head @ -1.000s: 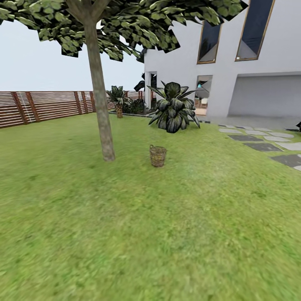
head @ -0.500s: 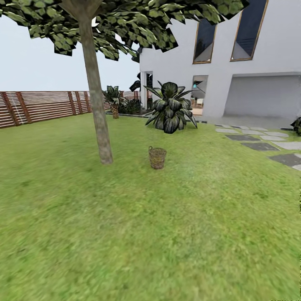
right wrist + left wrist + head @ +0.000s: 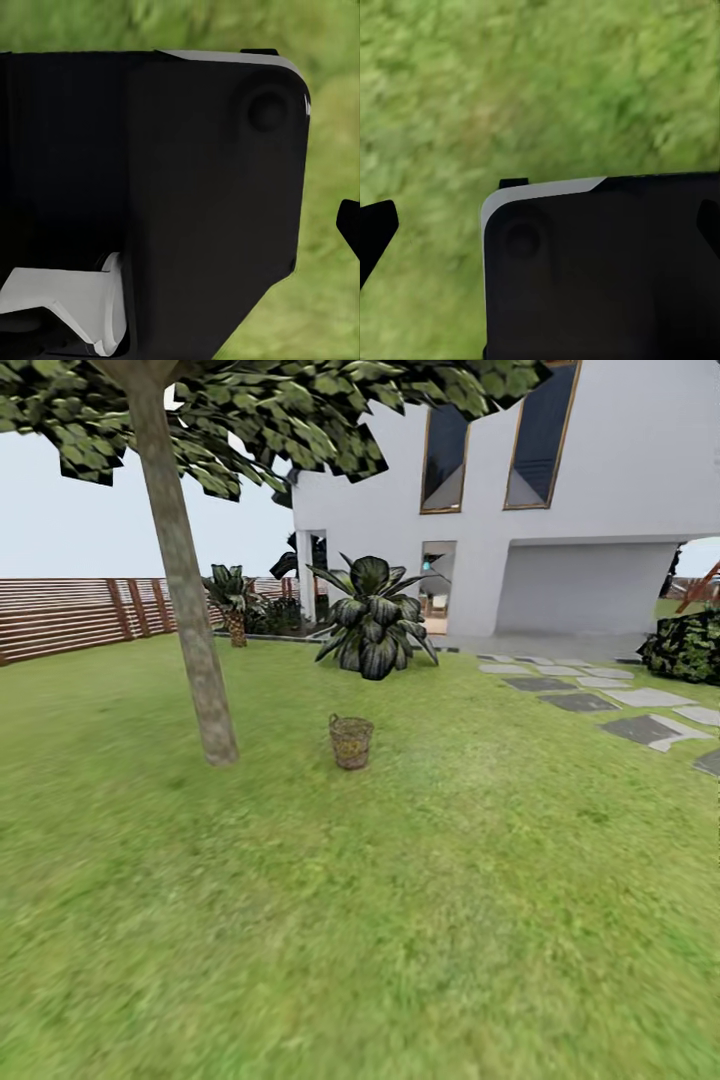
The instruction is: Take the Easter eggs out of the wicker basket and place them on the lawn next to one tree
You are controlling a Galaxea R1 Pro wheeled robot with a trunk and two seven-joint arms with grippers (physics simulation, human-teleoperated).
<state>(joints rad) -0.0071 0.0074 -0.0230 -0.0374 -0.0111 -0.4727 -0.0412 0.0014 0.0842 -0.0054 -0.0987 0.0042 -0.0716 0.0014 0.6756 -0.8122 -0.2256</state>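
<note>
Lawn [image 3: 400, 920]; wicker basket [image 3: 351, 741] contents hidden.

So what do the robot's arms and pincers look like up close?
In both wrist views, over the lawn, there is a big glossy black block with rounded corners, a pale grey edge and a round dimple. Small black tips poke in at the picture edges. A light grey angular part sits by the right one.

Head camera stood well back on the lawn [image 3: 400, 920], faced forward toward tree [image 3: 190, 640], wicker basket [image 3: 351, 741] and white house [image 3: 600, 510], both wrist cameras looked down close over grass past dark robot housing [image 3: 607, 270], grass shared by all three views
</note>
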